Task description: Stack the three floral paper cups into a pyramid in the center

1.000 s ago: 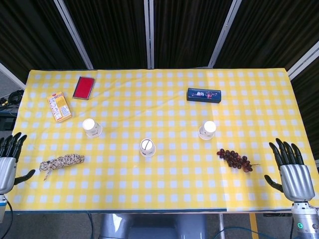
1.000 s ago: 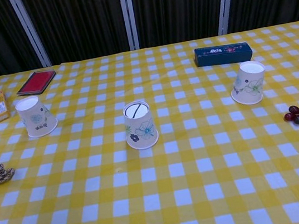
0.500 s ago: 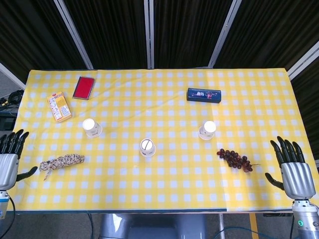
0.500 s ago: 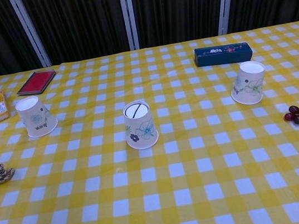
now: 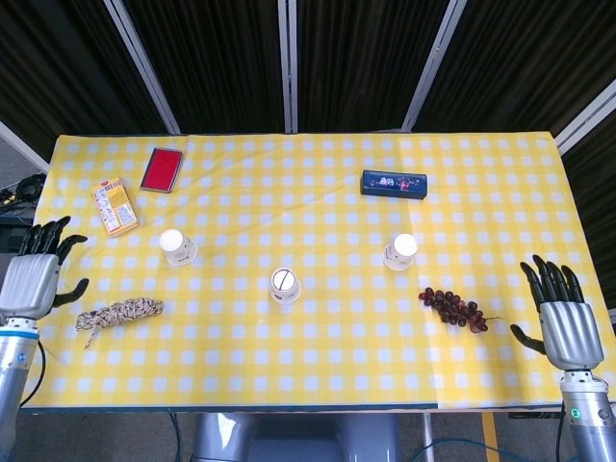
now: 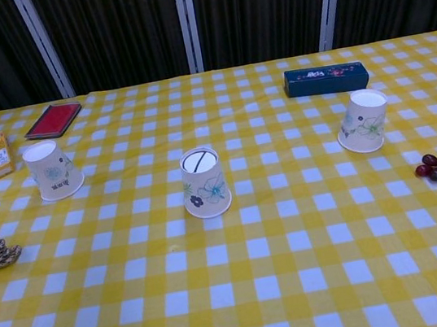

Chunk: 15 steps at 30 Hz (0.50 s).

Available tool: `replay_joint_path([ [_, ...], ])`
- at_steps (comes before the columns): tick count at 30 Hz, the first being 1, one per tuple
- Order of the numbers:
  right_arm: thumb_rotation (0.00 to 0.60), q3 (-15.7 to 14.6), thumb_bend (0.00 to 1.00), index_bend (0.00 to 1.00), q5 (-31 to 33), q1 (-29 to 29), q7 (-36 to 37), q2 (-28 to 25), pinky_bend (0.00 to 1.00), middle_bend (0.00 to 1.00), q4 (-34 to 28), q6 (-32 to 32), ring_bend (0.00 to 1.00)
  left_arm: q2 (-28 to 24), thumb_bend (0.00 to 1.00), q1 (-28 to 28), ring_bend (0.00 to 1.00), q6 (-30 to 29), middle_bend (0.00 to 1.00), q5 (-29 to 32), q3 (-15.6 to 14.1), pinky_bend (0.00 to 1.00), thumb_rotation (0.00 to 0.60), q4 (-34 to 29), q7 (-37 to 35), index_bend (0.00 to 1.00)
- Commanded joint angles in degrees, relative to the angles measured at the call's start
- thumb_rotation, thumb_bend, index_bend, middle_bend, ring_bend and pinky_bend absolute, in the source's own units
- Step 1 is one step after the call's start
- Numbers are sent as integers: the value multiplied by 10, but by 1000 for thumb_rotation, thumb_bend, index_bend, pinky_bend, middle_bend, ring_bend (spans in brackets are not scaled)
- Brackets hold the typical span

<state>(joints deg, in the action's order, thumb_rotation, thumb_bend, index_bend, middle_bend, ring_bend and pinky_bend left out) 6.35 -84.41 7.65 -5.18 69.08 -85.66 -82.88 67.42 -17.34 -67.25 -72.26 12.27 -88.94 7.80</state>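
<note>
Three floral paper cups stand upside down and apart on the yellow checked table. The left cup (image 5: pixel 177 246) (image 6: pixel 52 169) is nearest my left side. A middle cup (image 5: pixel 284 285) (image 6: pixel 205 182) stands near the table's centre, and the right cup (image 5: pixel 399 251) (image 6: pixel 364 120) is further right. My left hand (image 5: pixel 37 279) hovers open at the table's left edge, well left of the left cup. At the front right corner my right hand (image 5: pixel 562 320) is open, far from the right cup. Neither hand shows in the chest view.
A coiled rope (image 5: pixel 119 314) lies front left beside my left hand. Dark grapes (image 5: pixel 452 307) lie between the right cup and my right hand. An orange snack box (image 5: pixel 114 206), a red case (image 5: pixel 162 169) and a dark blue box (image 5: pixel 394 183) lie toward the back.
My left hand has moved forward along the left edge toward the snack box. My right hand has shifted slightly forward. The cups have not moved.
</note>
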Motion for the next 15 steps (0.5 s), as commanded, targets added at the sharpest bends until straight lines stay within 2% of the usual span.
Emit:
replay_joint_path([
  [1,600,1,72,30,2,2,3,1,0,0,2,3,0,3,326,-72,0,109,0,66,34,0,600,46,-16,266],
  [8,600,4,72,31,16,6,6,2,0,0,7,14,0,26,326,-147,0,219,0,115,40,0,600,112,1,236],
  [15,600,6,72,33,25,8,7,2,0,0,12,21,0,51,305,-201,0,283,0,151,34,0,600,151,27,235],
])
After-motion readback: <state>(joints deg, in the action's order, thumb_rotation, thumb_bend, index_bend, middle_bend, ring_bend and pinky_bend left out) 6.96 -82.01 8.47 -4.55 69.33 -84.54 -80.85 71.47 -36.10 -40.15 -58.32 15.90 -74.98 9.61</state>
